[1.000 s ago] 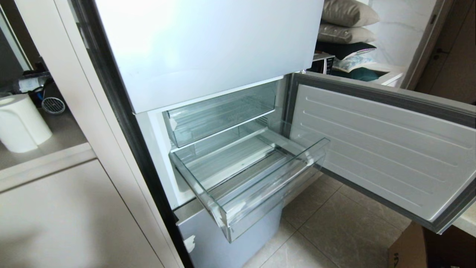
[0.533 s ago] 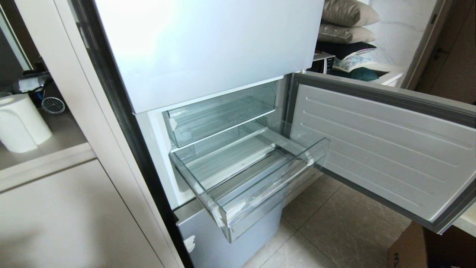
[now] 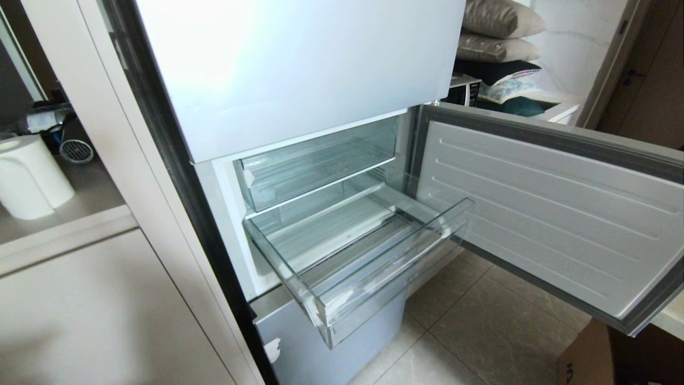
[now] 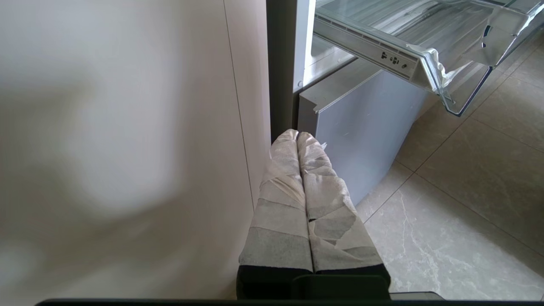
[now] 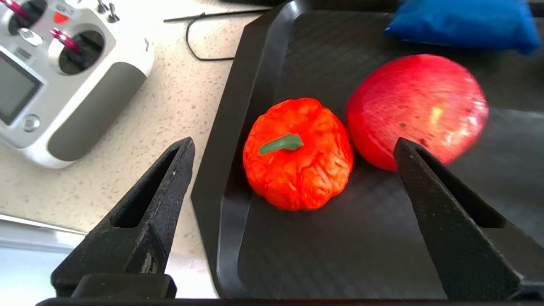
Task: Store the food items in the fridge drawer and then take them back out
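The fridge drawer (image 3: 374,278) is pulled out and holds nothing; its clear front lip (image 4: 450,80) also shows in the left wrist view. Both food items lie side by side on a black tray (image 5: 331,250) in the right wrist view: a bumpy orange-red fruit with a green stem (image 5: 298,154) and a smooth red fruit (image 5: 416,108). My right gripper (image 5: 293,146) stands open just short of the bumpy fruit, fingers wide on either side, holding nothing. My left gripper (image 4: 296,136) is shut on nothing, parked low beside the pale cabinet side. Neither arm shows in the head view.
A second clear drawer (image 3: 315,166) sits pushed in above. The fridge door (image 3: 550,214) hangs open to the right. A grey remote controller (image 5: 55,76) and a thin black cable (image 5: 199,38) lie on the speckled counter beside the tray; a blue bag (image 5: 463,21) rests at the tray's far end.
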